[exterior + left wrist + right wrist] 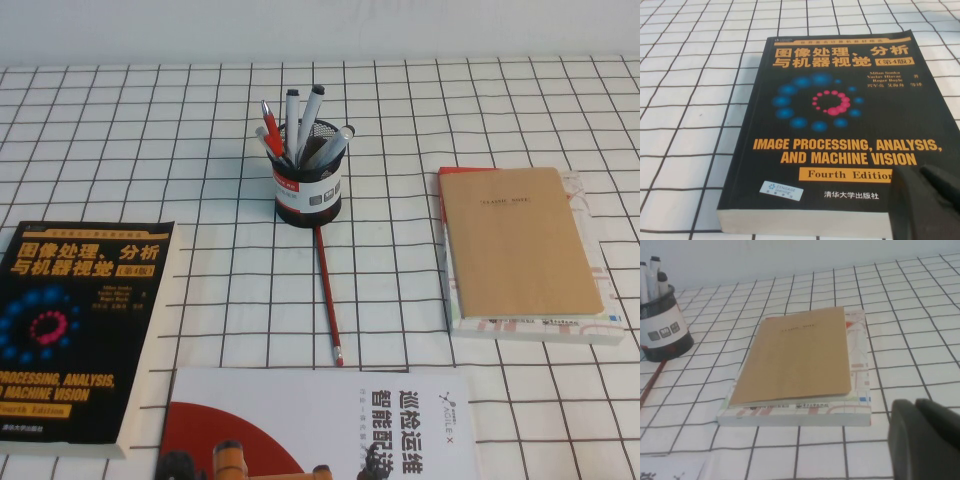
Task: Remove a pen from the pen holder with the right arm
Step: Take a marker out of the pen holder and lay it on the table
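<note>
1. My right gripper (922,432) hangs over the checked cloth (200,150), pressed together and holding nothing. It touches no object.
2. It sits just off the near edge of the brown notebook (520,240), which lies flat on a larger white book (600,325). The pen holder (307,185) stands well apart from it, beyond that stack's far corner.
3. The holder, a black mesh cup with a white label band, stands upright toward 12 o'clock from the middle of the table in the high view.
4. Inside it a red pen (268,122) leans toward 11 o'clock. Two grey markers (292,120) with dark caps stand nearly upright, and a third (335,145) leans toward 2 o'clock. All are in the cup; none is gripped.
5. A red pencil (328,295) lies flat on the cloth, running from the holder's foot toward 6 o'clock.
6. My left gripper (925,197) hovers over the near corner of a black textbook (75,335), at 8 o'clock from the holder. I cannot tell whether it is spread or closed.
7. A white booklet (320,420) with red artwork lies at 6 o'clock, past the pencil's tip.
</note>
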Available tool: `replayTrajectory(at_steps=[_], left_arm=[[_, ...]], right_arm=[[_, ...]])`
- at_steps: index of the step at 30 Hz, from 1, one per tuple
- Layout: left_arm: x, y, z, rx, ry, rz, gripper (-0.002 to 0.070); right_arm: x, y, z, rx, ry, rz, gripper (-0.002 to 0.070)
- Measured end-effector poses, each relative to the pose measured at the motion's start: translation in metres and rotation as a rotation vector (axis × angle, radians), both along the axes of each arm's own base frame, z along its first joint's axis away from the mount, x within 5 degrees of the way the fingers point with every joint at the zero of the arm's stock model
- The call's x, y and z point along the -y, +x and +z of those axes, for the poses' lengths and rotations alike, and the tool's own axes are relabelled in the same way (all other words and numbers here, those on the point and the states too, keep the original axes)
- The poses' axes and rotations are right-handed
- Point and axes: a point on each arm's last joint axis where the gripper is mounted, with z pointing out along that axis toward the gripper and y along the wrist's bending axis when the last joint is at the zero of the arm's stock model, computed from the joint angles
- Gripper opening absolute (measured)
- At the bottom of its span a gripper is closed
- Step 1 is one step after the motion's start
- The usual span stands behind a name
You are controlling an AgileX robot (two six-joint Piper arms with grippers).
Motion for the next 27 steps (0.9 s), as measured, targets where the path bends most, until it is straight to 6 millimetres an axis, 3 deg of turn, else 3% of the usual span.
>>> replayTrajectory(at_steps=[4,14,24,27], left_arm=[[0.0,0.0,0.0,0.0,0.0,0.0,-0.0003],[0.0,0.0,0.0,0.0,0.0,0.0,-0.0003],[0.0,0.0,0.0,0.0,0.0,0.0,-0.0003],[0.0,0.0,0.0,0.0,0.0,0.0,-0.0003]], right_arm=[[-0.001,0.0,0.002,0.015,0.066,-0.004,-0.0017],[0.003,0.002,0.017,0.117,0.555,-0.073,-0.0017],[0.0,0.001,0.017,0.09,0.613,-0.052,-0.0017],[-0.004,0.001,0.032,0.07,0.596,-0.009,-0.0017]])
